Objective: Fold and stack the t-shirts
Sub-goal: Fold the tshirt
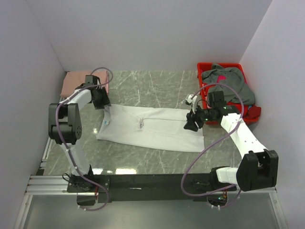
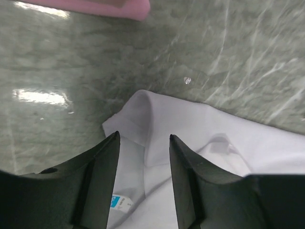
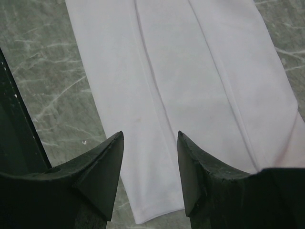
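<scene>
A white t-shirt lies folded into a long strip across the middle of the table, neck end to the left. My left gripper hovers open over its far left corner. In the left wrist view the jaws straddle the folded shoulder of the white t-shirt, with the blue neck label just below. My right gripper is open over the hem end. The right wrist view shows its jaws apart above the white t-shirt, nothing held. A folded salmon-pink t-shirt lies at the back left.
A red bin at the back right holds a crumpled grey t-shirt; red cloth hangs over its near corner. Walls close in on the left, back and right. The pink t-shirt's edge shows in the left wrist view.
</scene>
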Controlling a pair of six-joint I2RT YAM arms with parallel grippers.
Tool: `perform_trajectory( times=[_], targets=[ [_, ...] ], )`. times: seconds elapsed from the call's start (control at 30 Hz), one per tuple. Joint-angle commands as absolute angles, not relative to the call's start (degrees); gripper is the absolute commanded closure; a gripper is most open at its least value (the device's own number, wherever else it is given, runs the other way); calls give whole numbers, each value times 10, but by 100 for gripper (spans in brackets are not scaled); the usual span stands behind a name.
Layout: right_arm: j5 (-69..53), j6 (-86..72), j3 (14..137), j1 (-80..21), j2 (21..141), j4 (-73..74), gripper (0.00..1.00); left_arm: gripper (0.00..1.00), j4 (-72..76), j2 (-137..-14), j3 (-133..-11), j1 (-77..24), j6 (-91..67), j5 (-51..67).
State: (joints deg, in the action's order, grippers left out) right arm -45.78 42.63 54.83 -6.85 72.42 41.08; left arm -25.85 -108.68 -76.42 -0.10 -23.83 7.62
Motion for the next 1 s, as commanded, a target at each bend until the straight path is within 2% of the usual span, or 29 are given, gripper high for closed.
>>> perform_trajectory(
  times=[0.0,0.17,0.27,0.33,0.37,0.53,0.83,0.93,0.97],
  targets=[
    [-475,413,568,-60,731,395,44,49,-308,-1117,-803,-23,-190,54],
    [-480,416,564,-55,735,399,44,49,-338,-1178,-852,-37,-167,24],
    [-482,417,561,-53,733,398,44,60,-361,-1208,-879,-45,-164,8],
    [-483,417,560,-49,731,398,44,71,-367,-1218,-895,-50,-162,4],
    [-484,417,560,-48,731,399,44,79,-369,-1229,-902,-52,-159,2],
    [-483,417,562,-45,730,402,44,89,-399,-1295,-999,-76,-139,2],
    [-454,432,556,-47,730,397,45,90,-414,-1454,-1262,-107,-140,31],
    [-437,449,550,-64,730,396,45,84,-387,-1490,-1358,-119,-150,64],
    [-412,453,549,-73,730,395,45,79,-373,-1505,-1375,-121,-156,72]
  ],
)
